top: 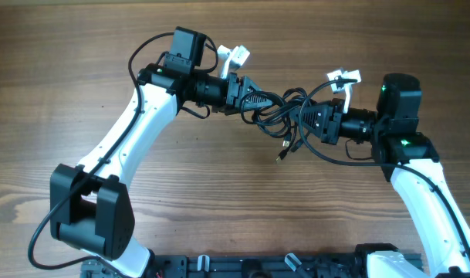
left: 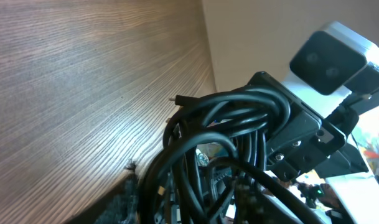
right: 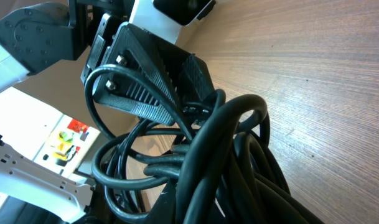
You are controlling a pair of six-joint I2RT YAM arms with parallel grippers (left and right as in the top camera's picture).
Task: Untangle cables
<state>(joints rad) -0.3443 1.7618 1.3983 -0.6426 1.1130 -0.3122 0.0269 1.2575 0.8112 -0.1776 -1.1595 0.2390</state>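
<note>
Cables (top: 275, 108) are bunched betw. my two claws, lifted off the desk (top: 80, 46), long axis running claw to claw. R claw (top: 306, 120) is pressed together on its end of the bundle. L claw (top: 248, 96) sits at the other end, jaws buried in loops, so I can't tell if spread. Plugs dangle just off R claw's tip. No legible writing.

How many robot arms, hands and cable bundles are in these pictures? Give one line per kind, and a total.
Arms: 2, left arm and right arm
Hands: 2, left hand and right hand
Black cable bundle: 1, single cords too tangled to count
Total: 5
</note>
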